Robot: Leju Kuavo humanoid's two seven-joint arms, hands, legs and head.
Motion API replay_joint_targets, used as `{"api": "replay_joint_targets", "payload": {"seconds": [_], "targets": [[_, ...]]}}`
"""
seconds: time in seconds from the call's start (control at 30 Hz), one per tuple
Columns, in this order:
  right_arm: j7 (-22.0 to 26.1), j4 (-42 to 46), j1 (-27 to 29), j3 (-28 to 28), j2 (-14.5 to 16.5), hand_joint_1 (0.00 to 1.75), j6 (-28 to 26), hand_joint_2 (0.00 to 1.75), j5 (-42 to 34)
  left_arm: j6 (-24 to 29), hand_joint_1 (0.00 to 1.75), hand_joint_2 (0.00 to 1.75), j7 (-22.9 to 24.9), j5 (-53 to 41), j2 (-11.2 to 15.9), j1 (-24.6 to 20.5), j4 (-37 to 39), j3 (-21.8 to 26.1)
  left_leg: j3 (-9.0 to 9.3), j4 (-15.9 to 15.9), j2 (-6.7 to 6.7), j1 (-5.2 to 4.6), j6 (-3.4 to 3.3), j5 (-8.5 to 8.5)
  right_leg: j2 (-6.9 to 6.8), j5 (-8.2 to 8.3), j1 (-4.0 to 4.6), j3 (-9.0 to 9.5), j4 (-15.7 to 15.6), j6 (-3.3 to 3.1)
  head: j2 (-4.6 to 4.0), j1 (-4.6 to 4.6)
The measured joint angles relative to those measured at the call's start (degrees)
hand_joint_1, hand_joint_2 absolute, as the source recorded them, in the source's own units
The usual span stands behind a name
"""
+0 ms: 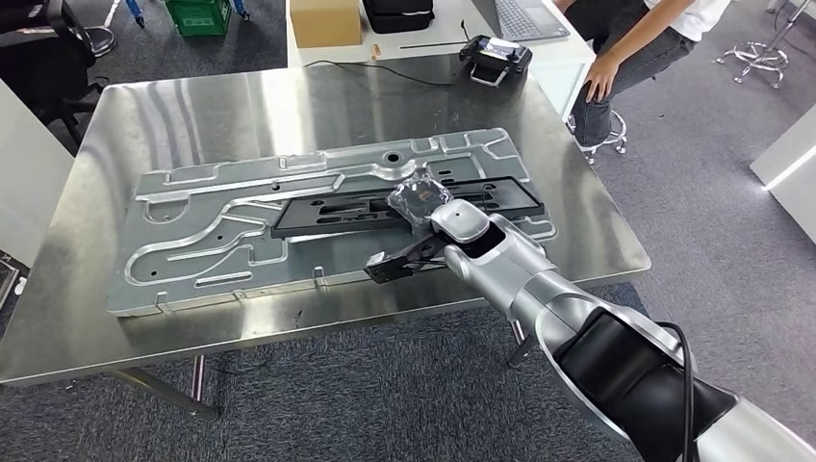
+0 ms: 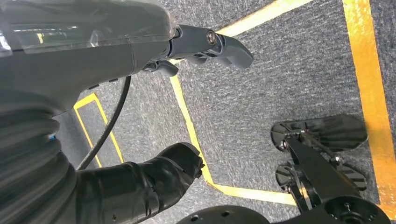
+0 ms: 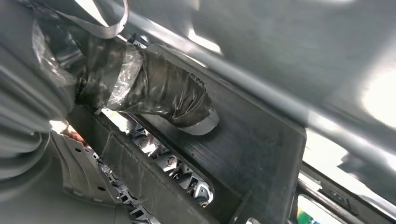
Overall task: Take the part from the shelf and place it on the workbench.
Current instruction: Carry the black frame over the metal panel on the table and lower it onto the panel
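- Now the right hand [image 1: 420, 199] sits over the long black part [image 1: 337, 207], which it holds just above a big stamped metal panel [image 1: 192, 226] on the steel workbench [image 1: 144, 115]. In the right wrist view the taped thumb [image 3: 159, 93] presses on the part's upper face and silver-grey fingers [image 3: 159, 161] show through a slot beneath it, so the hand grips the part across one rail.
- Probably the grip stays near the part's middle because a hold far from it would let the far end sag if lifted.
- The part is still held just above the panel, so I judge the placing nearly done, with lowering it and letting go as the steps left.
- At the left wrist the left hand [image 2: 177, 51] hangs over grey carpet with yellow tape lines; it holds nothing, its thumb and fingers apart.
- Count: one black part, one metal panel, one workbench.
- Beyond the far edge: one cardboard box [image 1: 325, 21], one green crate [image 1: 199, 14], one small black device [image 1: 496, 56] with a cable, and one seated person [image 1: 635, 48] at the far right with a hand resting on a knee.
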State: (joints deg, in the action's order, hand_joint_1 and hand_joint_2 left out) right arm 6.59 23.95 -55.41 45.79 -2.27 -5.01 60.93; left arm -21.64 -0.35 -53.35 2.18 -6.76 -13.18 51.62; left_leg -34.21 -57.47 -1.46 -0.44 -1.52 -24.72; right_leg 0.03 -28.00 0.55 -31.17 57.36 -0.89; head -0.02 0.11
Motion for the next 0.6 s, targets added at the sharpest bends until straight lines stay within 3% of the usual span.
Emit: {"api": "replay_joint_targets", "payload": {"seconds": [0.13, 0.27, 0.6], "targets": [[-0.01, -1.00, -0.52, 0.00, 0.01, 1.75, -0.02, 1.75, -0.01, -0.10, 0.00, 1.75, 0.00, 0.00, 0.05, -0.21, 0.00, -0.07, 0.07, -0.04, 0.01, 0.00, -0.15, 0.11, 0.00, 0.09, -0.03, 0.09, 0.00, 0.04, 0.00, 0.00], [0.03, -1.44, -0.59, 0.00, 0.10, 0.00, 0.02, 0.00, 0.04, -0.23, 0.00, 1.75, 0.10, 0.30, 0.05, -0.23, 0.00, -0.23, 0.16, -0.06, 0.00, 0.00, -0.17, 0.13, -0.01, 0.14, -0.03, 0.20, 0.01, 0.08, 0.00, -0.01], [0.12, -2.44, -0.50, 0.00, 0.62, 0.00, 0.03, 0.00, 0.91, -0.91, 0.00, 1.75, 1.37, 1.69, 0.05, -0.23, 0.00, -0.93, 0.24, -0.08, 0.09, 0.01, -0.17, 0.13, 0.02, 0.17, -0.05, 0.23, 0.03, 0.08, 0.00, -0.01]]}}
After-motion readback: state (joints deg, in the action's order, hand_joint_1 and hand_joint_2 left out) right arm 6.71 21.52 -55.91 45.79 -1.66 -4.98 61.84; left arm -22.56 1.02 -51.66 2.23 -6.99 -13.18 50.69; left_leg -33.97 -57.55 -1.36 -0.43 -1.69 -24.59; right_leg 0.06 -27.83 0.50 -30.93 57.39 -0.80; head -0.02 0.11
